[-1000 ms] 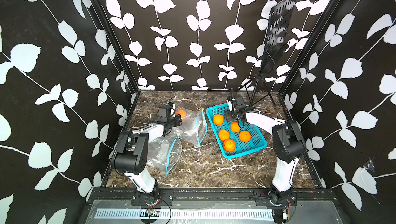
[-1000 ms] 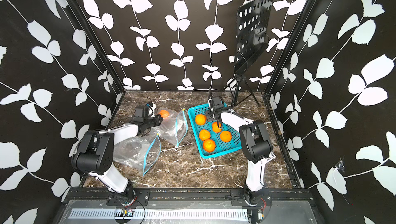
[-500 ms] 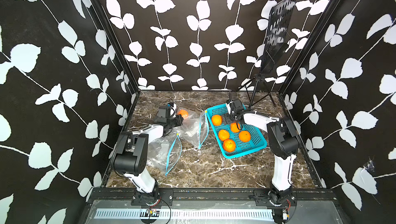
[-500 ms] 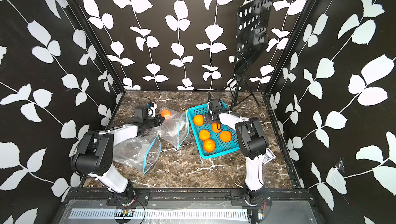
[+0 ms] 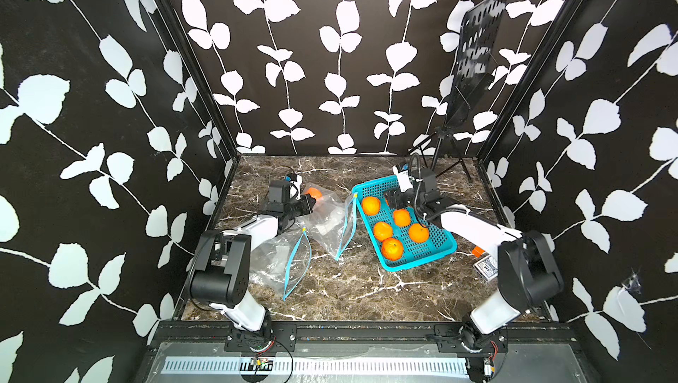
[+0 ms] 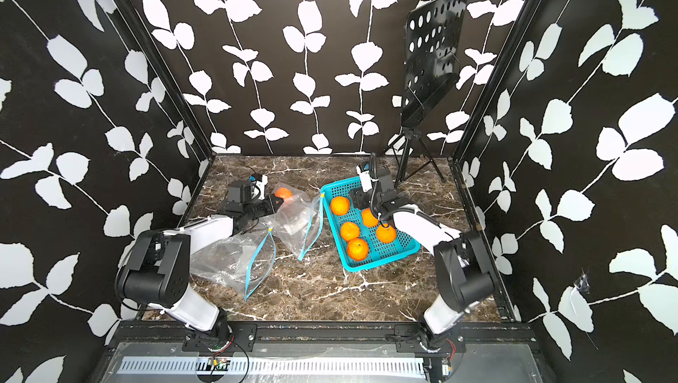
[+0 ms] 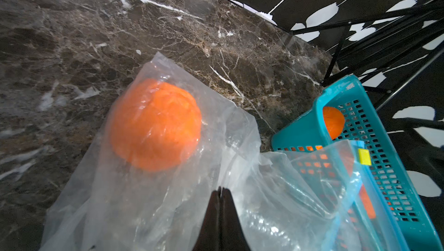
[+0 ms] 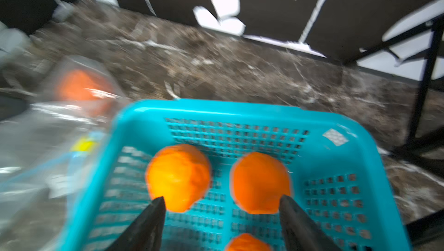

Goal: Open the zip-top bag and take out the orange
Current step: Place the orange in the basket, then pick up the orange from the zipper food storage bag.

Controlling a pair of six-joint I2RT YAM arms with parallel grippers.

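Note:
A clear zip-top bag lies at the back left of the marble table. Its far corner holds the orange. The bag's blue zip edge with its yellow slider leans on the teal basket. My left gripper is shut, pinching the bag's film just short of the orange. My right gripper hangs open over the basket's far end, with nothing between its fingers.
Several loose oranges lie in the basket. A second clear bag, gaping and without fruit, lies at the front left under my left arm. A black music stand stands at the back right. A small card box lies right of the basket.
My right arm swung in over the basket's far end and back out a little, and its wrist view is blurred by motion. The left gripper rose a little, and the bag's zip edge shifted right, up to the basket.

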